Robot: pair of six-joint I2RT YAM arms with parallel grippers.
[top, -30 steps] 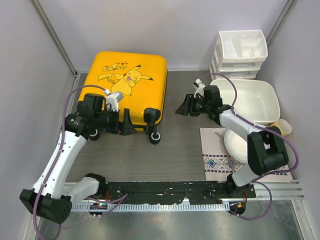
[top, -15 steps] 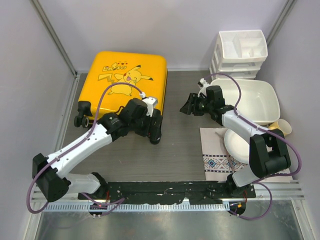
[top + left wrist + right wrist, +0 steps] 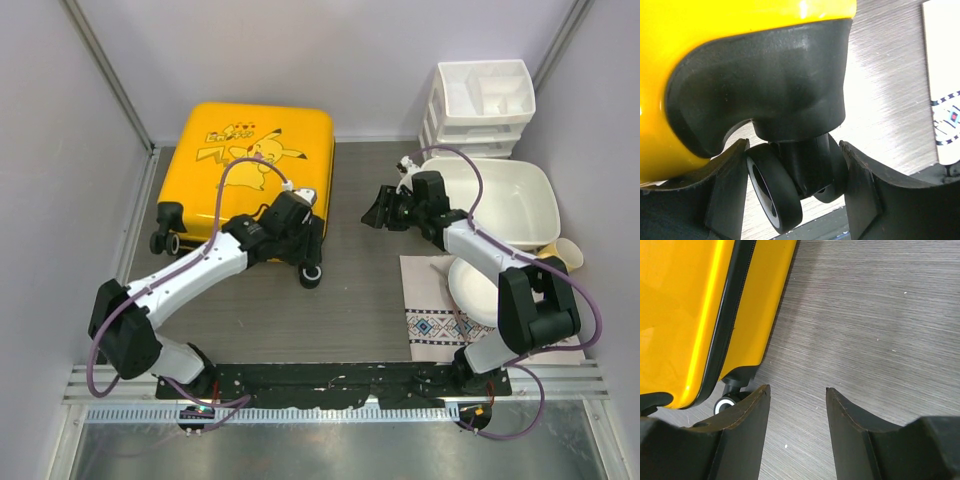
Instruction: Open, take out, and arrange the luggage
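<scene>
The luggage (image 3: pixel 250 150), a yellow hard-shell suitcase with a Pikachu print, lies flat and zipped at the back left. Its yellow shell (image 3: pixel 715 40) and black corner fill the left wrist view. My left gripper (image 3: pixel 310 262) is at its near right corner. There the left gripper (image 3: pixel 794 145) is shut on the double caster wheel (image 3: pixel 775 190), a finger against each side. My right gripper (image 3: pixel 375 212) hovers over the table right of the suitcase. It stands open (image 3: pixel 797 389) with only bare table between its fingers, and the luggage's side (image 3: pixel 680 315) shows at left.
A white basin (image 3: pixel 520 200) sits at the right, with a white drawer organizer (image 3: pixel 480 105) behind it. A white bowl (image 3: pixel 470 290) rests on a patterned cloth (image 3: pixel 440 325) near the right arm. The luggage's other near wheel (image 3: pixel 165 228) juts out at left.
My left arm has swung from just left of the luggage's near right wheel to the wheel itself, and the jaws have narrowed onto it. The right gripper has barely shifted.
</scene>
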